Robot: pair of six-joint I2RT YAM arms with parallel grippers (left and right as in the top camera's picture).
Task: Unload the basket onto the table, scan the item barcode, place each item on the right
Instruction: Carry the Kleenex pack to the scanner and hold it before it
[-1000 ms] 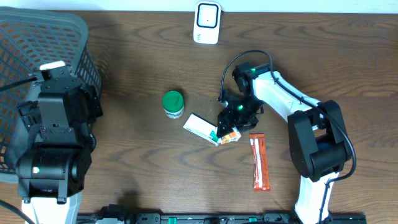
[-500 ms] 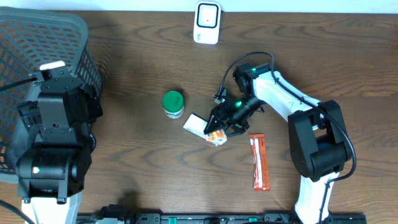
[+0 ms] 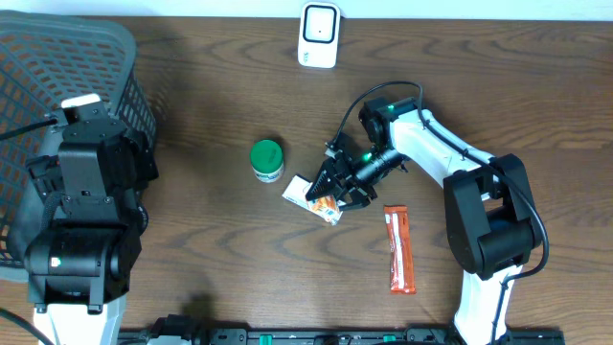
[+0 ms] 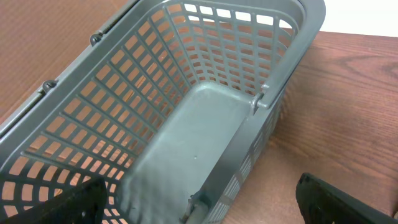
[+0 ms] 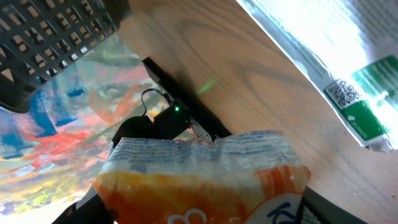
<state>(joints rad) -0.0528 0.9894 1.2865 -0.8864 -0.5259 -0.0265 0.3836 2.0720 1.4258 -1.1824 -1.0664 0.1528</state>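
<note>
My right gripper [image 3: 333, 192] is shut on an orange and white snack packet [image 3: 324, 204], with its wrist tipped toward the left. In the right wrist view the packet [image 5: 199, 177] fills the space between the dark fingers of the gripper [image 5: 202, 210]. Under it lies a white box with a green end [image 3: 300, 191], whose printed code [image 5: 341, 92] shows at the upper right. The white barcode scanner [image 3: 318, 35] stands at the table's far edge. My left gripper [image 4: 208, 208] hangs open over the grey basket [image 4: 205, 118], holding nothing.
A green-lidded jar [image 3: 267, 158] stands left of the box. A red-orange bar wrapper [image 3: 399, 249] lies to the right of the packet, near the front. The grey basket [image 3: 57, 86] takes up the left end, beside the left arm [image 3: 81, 211].
The right gripper has swung left and tipped over with the orange packet in it, which now sits over the white box. The left arm has not moved.
</note>
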